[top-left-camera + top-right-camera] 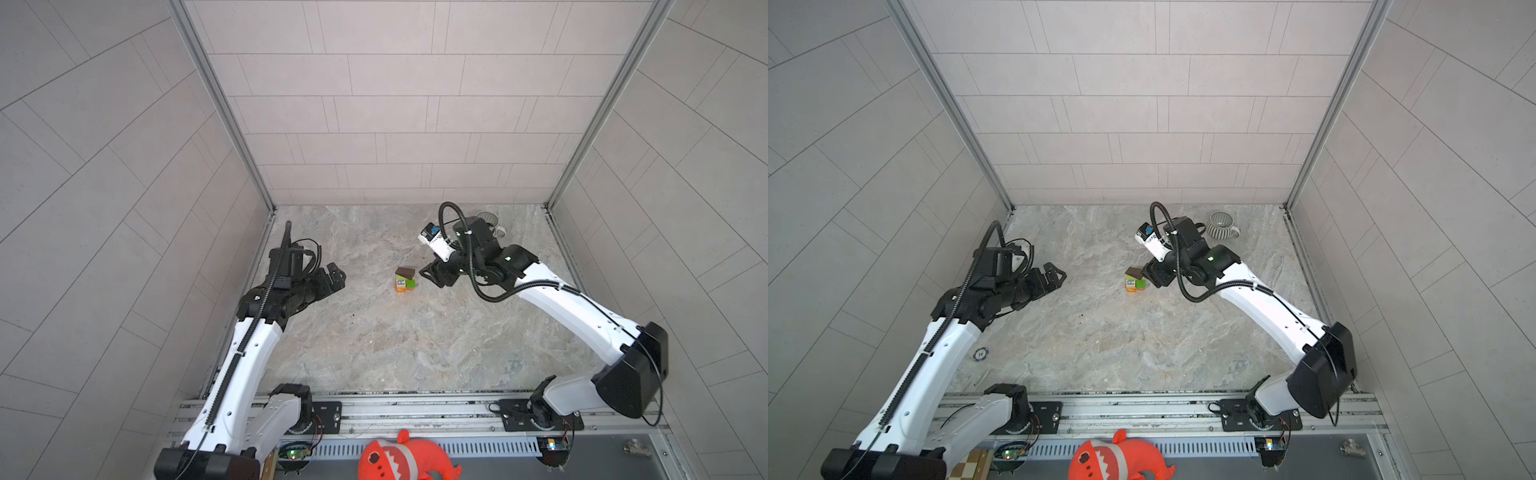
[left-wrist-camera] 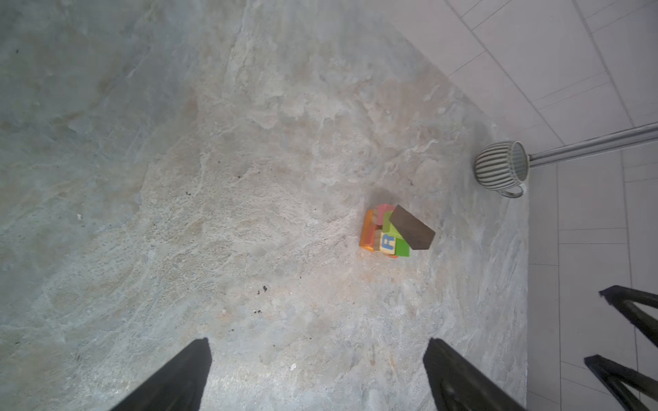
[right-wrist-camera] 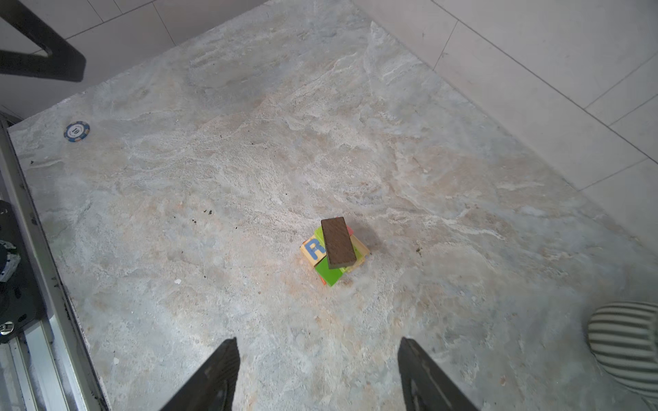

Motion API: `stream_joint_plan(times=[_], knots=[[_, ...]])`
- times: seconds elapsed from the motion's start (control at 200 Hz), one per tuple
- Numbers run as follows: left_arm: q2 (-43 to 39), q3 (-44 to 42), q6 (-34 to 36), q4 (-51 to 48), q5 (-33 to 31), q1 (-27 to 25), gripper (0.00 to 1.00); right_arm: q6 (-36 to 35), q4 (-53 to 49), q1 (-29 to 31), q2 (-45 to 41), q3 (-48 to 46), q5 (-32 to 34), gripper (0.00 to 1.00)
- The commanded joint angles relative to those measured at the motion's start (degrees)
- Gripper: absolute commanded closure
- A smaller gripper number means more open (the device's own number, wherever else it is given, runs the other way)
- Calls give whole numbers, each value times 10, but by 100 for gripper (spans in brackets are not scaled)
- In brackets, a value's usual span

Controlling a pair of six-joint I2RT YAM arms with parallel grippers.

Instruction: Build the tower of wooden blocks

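**Operator:** About seven blocks, as far as you can count, make up the wood block tower [image 1: 405, 281]; where does it stand?

**Spotter:** Near the middle of the worktop [image 1: 374, 353]; you have it between the left jaws and the right jaws.

**Operator:** And their state?

**Spotter:** Both pairs stand apart and empty; your right jaws hover just beside the tower, your left jaws well apart from it.

**Operator:** What sits on top?

**Spotter:** The dark brown block [image 3: 337, 242]; it lies askew across the green block [image 3: 329, 272] and the lettered block [image 3: 313, 251], overhanging one side.

**Operator:** How will it handle?

**Spotter:** Light, stiff, smooth painted wood, by the look of it; it probably slides easily, and a nudge could topple the stack; if you square the brown block, take it by its long sides, across the narrow width; lift straight up.
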Motion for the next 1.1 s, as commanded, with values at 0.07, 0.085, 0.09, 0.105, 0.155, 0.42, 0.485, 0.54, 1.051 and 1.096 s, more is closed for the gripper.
stream_joint_plan(times=[0.07,0.085,0.09,0.105,0.155,0.42,0.485,0.54,1.051,1.096], knots=[[0,6,-23,-25,-67,-73,0,90,55,-6,-129,-120,75,24],[1,6,-25,-26,-73,-80,0,97,57,-6,-140,-130,81,24],[1,6,-25,-26,-74,-81,0,99,57,-7,-143,-134,84,23],[2,7,-26,-27,-78,-87,0,106,60,-7,-154,-144,90,23],[7,10,-29,-27,-96,-107,0,123,67,-10,-186,-180,111,21],[83,18,1,3,-194,-169,0,188,105,-19,-318,-337,328,0],[105,25,23,15,-225,-169,0,205,119,-19,-346,-375,390,0],[112,22,34,44,-263,-168,0,221,131,-19,-370,-402,437,0],[159,-132,192,292,-373,12,0,216,255,-171,-320,-473,558,0],[164,-148,199,323,-353,39,0,199,281,-184,-303,-476,558,0]])
